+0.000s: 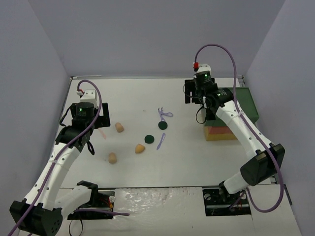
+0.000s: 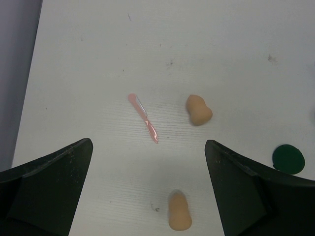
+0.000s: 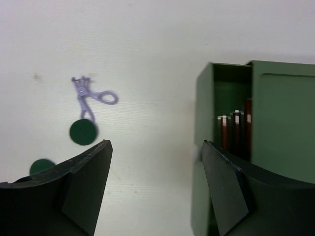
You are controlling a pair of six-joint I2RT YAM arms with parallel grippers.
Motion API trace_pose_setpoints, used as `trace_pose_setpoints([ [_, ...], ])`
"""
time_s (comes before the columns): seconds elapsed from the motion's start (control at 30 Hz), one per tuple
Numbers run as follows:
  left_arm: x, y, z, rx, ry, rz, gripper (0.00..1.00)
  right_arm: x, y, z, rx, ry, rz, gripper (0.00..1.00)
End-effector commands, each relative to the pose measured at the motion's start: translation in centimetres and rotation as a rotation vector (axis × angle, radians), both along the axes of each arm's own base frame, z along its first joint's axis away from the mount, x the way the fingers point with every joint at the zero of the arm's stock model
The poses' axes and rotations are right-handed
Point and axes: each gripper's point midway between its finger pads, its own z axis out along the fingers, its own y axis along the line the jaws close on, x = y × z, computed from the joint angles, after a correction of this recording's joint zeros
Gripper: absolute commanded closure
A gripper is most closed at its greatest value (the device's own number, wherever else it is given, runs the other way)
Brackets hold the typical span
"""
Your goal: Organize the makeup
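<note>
Makeup lies scattered mid-table: three tan sponges (image 1: 119, 127) (image 1: 140, 148) (image 1: 112, 158), a pink stick (image 1: 102, 133), two dark green discs (image 1: 162, 126) (image 1: 149, 138), and lilac tools (image 1: 164, 114) (image 1: 161, 141). My left gripper (image 2: 147, 147) hangs open above the table. The pink stick (image 2: 143, 118) is just ahead of it, one sponge (image 2: 179, 211) lies between its fingers below, and another sponge (image 2: 198, 109) is ahead to the right. My right gripper (image 3: 156, 145) is open and empty beside the green box (image 3: 275, 113). Dark red sticks (image 3: 234, 130) stand in the box's open slot.
The green-topped box (image 1: 248, 105) with red and yellow layers sits at the right edge, under my right arm. Grey walls enclose the table on the left, back and right. A lilac tool (image 3: 88, 96) and a disc (image 3: 82, 132) lie to the left of the right gripper.
</note>
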Motion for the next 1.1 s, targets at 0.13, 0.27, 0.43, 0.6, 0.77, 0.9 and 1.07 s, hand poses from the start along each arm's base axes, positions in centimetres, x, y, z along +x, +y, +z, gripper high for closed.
trace_pose_setpoints([
  [0.13,1.0,0.4,3.0,0.003,-0.085,0.016,0.03,0.6,4.0,-0.7,0.023,-0.015,0.055,0.17],
  [0.27,0.9,0.4,3.0,0.003,-0.084,0.016,0.03,1.0,3.1,-2.6,-0.013,0.013,0.011,0.11],
  [0.43,0.9,0.4,3.0,0.002,-0.086,0.015,0.03,1.4,0.9,-3.6,-0.042,0.027,-0.049,0.05],
  [0.6,1.0,0.3,3.0,0.0,-0.085,0.013,0.03,1.6,-1.7,-3.3,-0.048,0.019,-0.107,0.02],
  [0.77,1.0,0.2,3.0,-0.001,-0.083,0.011,0.03,1.5,-3.7,-3.1,-0.065,0.012,-0.151,0.0],
  [0.9,1.1,0.2,2.9,0.0,-0.081,0.011,0.03,1.5,-4.9,-3.0,-0.084,0.006,-0.184,0.0],
  [1.07,1.1,0.3,2.8,0.001,-0.077,0.013,0.03,1.4,-5.3,-2.4,-0.093,-0.009,-0.189,0.0],
])
